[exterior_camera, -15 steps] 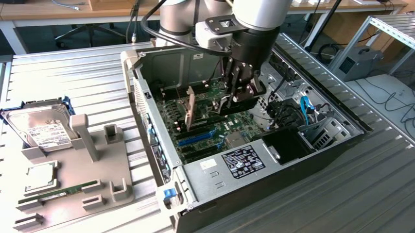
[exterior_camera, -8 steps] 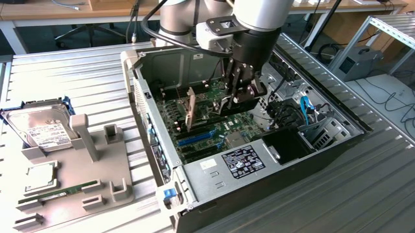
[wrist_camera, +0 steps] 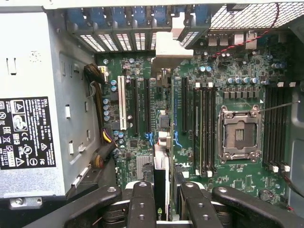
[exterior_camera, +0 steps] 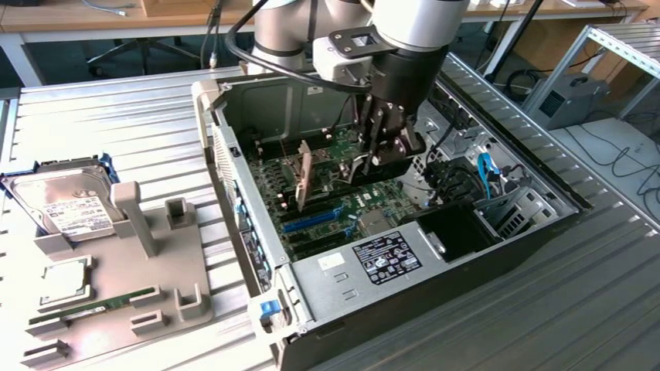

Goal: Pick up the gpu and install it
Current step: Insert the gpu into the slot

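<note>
The claw (wrist_camera: 161,204) is gripping the gpu (wrist_camera: 161,183) on edge between its 2 fingers (wrist_camera: 142,204), holding the card upright inside the open case (exterior_camera: 222,147) so its lower edge is pointing down at the motherboard (wrist_camera: 237,71). In the exterior view the gpu (exterior_camera: 305,182) is standing vertical above the slots (exterior_camera: 309,222), seemingly lined up for seating, though whether it is already touching 1 is unclear. The power supply (exterior_camera: 382,259) is sitting at the case's near end. Out on the bench (exterior_camera: 113,108), a grey fixture (exterior_camera: 134,255) is keeping a hard drive (exterior_camera: 67,205) and other parts within reach.
</note>
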`<state>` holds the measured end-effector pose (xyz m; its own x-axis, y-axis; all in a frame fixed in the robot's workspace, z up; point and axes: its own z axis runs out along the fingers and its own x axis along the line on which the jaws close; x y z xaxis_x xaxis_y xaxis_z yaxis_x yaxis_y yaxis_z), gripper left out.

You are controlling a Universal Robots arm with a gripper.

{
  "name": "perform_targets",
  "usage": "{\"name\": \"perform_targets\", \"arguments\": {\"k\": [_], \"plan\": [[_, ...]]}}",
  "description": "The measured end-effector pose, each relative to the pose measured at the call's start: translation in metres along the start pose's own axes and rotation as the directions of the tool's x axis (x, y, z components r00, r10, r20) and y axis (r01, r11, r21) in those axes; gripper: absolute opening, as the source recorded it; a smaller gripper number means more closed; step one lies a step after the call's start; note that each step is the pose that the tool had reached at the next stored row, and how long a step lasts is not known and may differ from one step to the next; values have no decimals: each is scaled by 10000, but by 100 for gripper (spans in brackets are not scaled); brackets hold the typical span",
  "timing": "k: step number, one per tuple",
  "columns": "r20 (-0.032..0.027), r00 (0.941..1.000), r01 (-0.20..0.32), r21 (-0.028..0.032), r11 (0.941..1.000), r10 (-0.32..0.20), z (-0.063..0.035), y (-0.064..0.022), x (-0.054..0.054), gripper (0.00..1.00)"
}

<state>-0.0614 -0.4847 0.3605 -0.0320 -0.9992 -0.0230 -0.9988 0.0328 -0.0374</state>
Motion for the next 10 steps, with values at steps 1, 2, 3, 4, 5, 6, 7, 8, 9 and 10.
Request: {"name": "perform_targets", "arguments": {"k": [1,2,3,4,5,6,7,8,9,10], "plan": [[1,10000,0,1,10000,0,0,0,2,26],[0,10000,0,0,10000,0,1,-1,24,26],[0,10000,0,0,10000,0,1,-1,42,26],[1,10000,0,0,10000,0,2,-2,60,26],[1,10000,0,0,10000,0,3,-3,92,26],[1,10000,0,0,10000,0,4,-4,120,26],[1,10000,0,1,10000,0,5,-4,140,26],[1,10000,0,0,10000,0,6,-5,155,26],[0,10000,0,0,10000,0,8,-6,178,26],[0,10000,1,0,10000,-1,9,-6,186,26]]}}
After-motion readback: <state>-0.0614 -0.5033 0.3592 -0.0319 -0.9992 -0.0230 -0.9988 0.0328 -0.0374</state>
